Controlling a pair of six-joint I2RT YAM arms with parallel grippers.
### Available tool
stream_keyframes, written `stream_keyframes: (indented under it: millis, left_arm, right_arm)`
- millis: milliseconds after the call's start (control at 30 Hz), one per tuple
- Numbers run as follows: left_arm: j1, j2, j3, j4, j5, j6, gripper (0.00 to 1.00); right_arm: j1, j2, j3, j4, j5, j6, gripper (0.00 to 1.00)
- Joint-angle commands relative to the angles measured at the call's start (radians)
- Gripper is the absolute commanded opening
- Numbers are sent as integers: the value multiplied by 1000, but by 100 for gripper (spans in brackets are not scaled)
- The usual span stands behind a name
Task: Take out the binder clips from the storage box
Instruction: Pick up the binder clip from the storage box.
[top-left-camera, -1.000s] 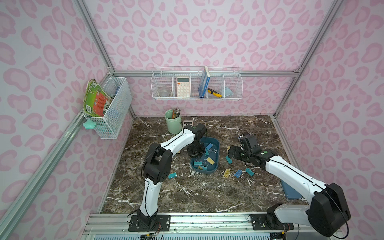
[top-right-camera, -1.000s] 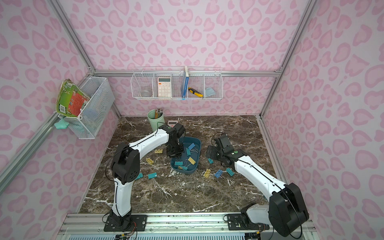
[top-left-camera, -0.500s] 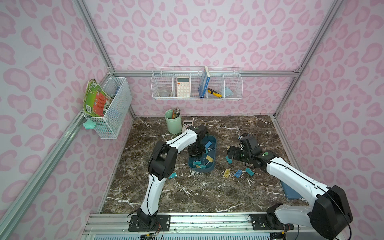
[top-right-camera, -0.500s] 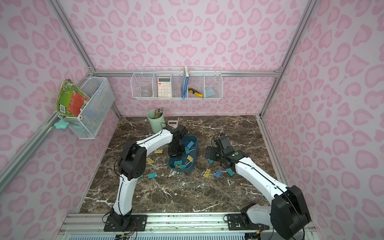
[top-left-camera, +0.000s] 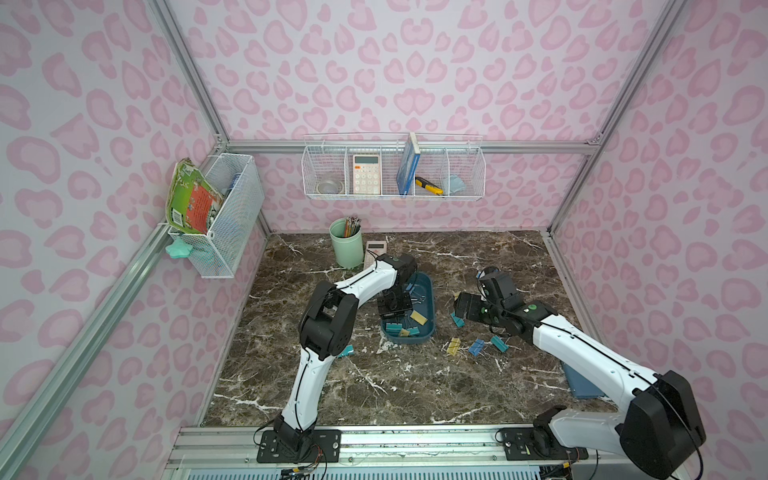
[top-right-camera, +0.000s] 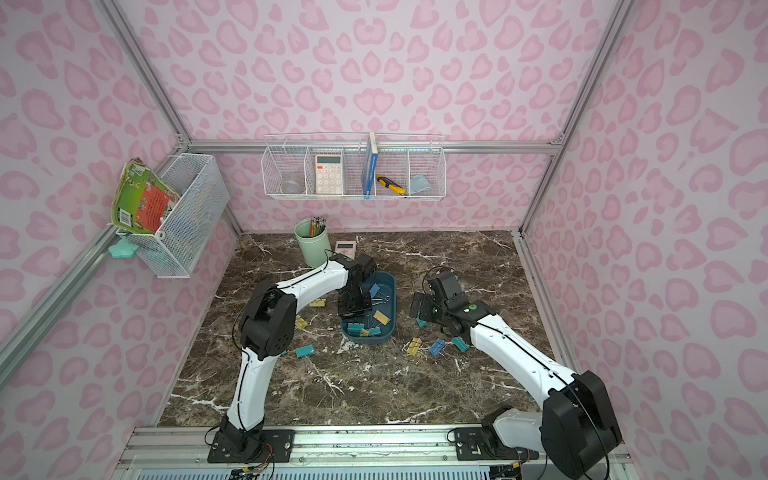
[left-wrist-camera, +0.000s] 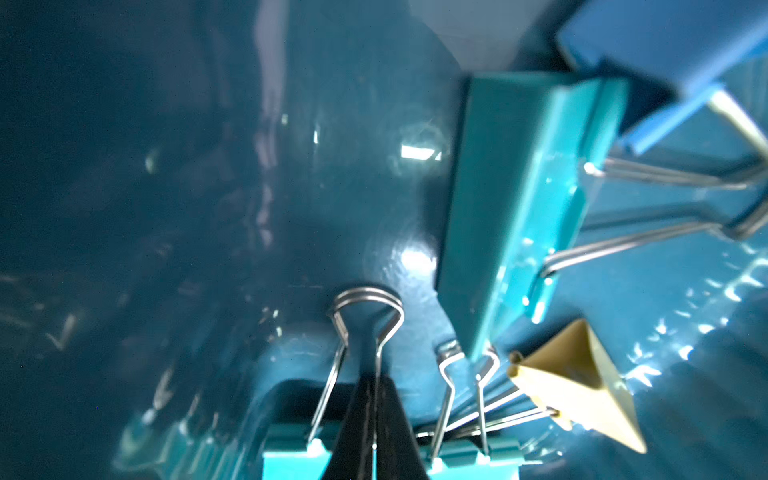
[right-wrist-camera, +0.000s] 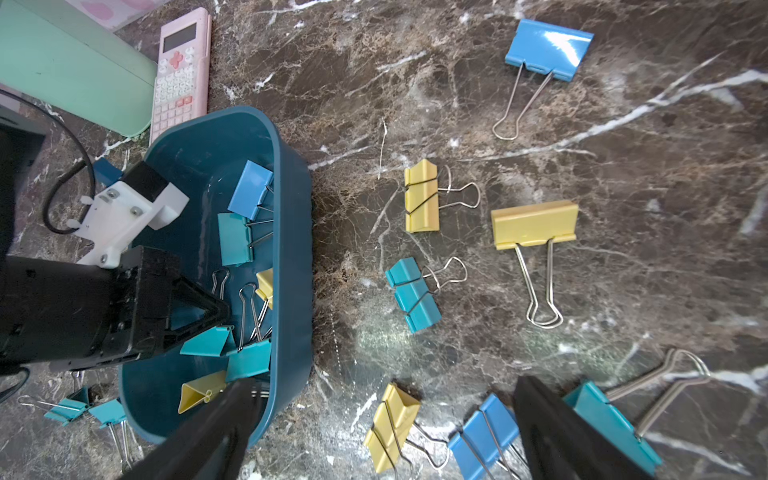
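Observation:
The dark teal storage box (top-left-camera: 428, 291) (top-right-camera: 390, 291) (right-wrist-camera: 291, 249) sits mid-table with several binder clips in it: teal (top-left-camera: 392, 328), yellow (top-left-camera: 419, 318) and blue (right-wrist-camera: 250, 189). My left gripper (top-left-camera: 394, 313) (top-right-camera: 353, 309) (left-wrist-camera: 374, 399) reaches down into the box. It is shut on the silver wire handle (left-wrist-camera: 368, 299) of a teal binder clip (left-wrist-camera: 291, 463). My right gripper (top-left-camera: 461, 305) (top-right-camera: 417, 305) (right-wrist-camera: 384, 390) hovers open to the right of the box, above loose clips on the table: yellow (top-left-camera: 454, 345), blue (top-left-camera: 476, 347) and teal (top-left-camera: 498, 343).
A mint-green cup (top-left-camera: 347, 249) and a pink calculator (top-left-camera: 375, 253) stand just behind the box. More clips lie left of the box (top-right-camera: 304, 351) (top-right-camera: 318, 302). A flat blue thing (top-left-camera: 582, 382) lies by the right wall. White wire baskets (top-left-camera: 392, 170) hang on the walls.
My left gripper's jaws have closed on the teal clip's wire handle inside the box, and its elbow has swung a little right. The right gripper has stayed open and nearly still.

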Motion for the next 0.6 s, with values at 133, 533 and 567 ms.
stream_keyframes:
  millis: [133, 533, 567]
  left_arm:
    - [-1, -125, 5, -31, -71, -19, 0]
    - [63, -332, -75, -74, -190, -37, 0]
    - [85, -355, -102, -69, -194, -36, 0]
  right_arm:
    - [18, 16, 20, 37, -7, -16, 99]
    - [131, 147, 162, 70, -9, -79, 100]
    - [145, 167, 182, 75, -13, -87, 100]
